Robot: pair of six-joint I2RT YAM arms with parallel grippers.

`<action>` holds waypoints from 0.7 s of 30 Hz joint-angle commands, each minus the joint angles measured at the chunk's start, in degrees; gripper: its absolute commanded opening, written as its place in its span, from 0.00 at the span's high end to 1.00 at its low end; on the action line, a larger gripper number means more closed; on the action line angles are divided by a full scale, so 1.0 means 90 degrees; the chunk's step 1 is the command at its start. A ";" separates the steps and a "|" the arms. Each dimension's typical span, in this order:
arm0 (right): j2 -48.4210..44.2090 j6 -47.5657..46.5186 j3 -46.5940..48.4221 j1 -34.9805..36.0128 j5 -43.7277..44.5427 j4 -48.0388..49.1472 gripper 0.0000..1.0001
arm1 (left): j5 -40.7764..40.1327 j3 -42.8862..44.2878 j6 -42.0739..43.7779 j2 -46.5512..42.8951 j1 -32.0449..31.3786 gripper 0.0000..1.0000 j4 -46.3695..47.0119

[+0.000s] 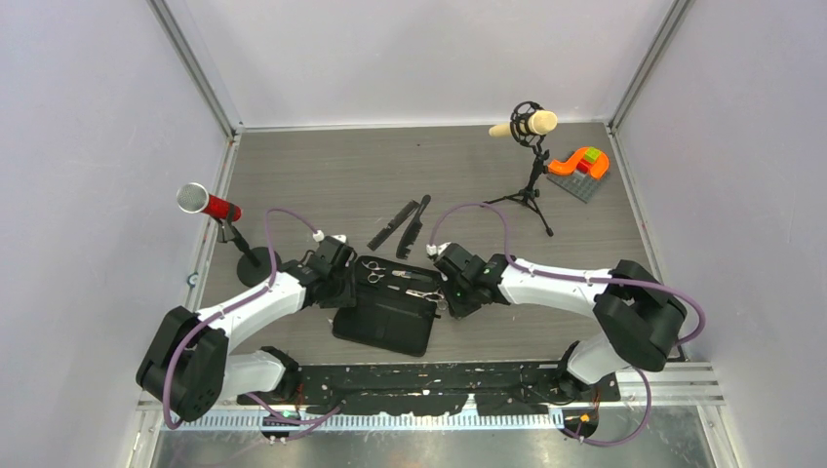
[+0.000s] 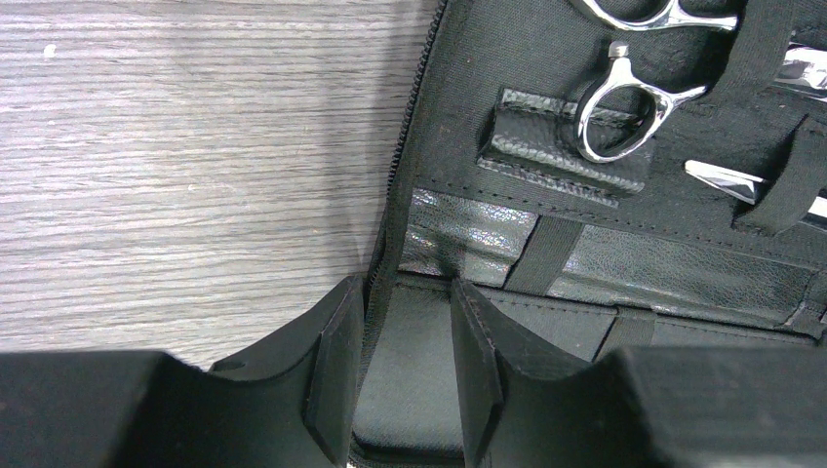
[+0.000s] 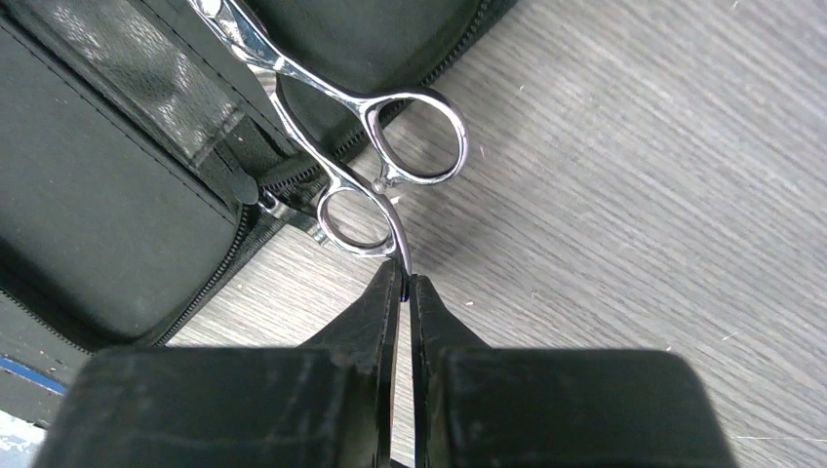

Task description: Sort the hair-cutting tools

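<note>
Silver metal looped-ring scissors (image 3: pixel 382 183) are lying at the flat black zippered fabric case's (image 3: pixel 98 214) three o'clock edge, the closed right gripper (image 3: pixel 405 283) pinching their tang and the left gripper (image 2: pixel 405 289) gaping astride the case.

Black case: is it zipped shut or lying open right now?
Open. The case lies spread flat, its inner lining and straps showing, with scissors resting on the lining.

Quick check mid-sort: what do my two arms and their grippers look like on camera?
The left arm and right arm have white links, bulky black joints and a looping purple cable each. Left gripper and right gripper: matte black, wedge-shaped fingers.
</note>
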 commanded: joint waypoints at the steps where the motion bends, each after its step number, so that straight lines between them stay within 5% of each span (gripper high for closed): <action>1: 0.0055 -0.0224 0.0470 0.0088 0.0356 -0.0116 0.94 | 0.0317 -0.0058 -0.0037 0.0161 -0.0019 0.63 0.0490; 21: 0.0567 -0.0424 0.0981 0.0352 0.0227 0.0076 0.95 | 0.0359 -0.0082 -0.0037 0.0112 -0.0019 0.63 0.0485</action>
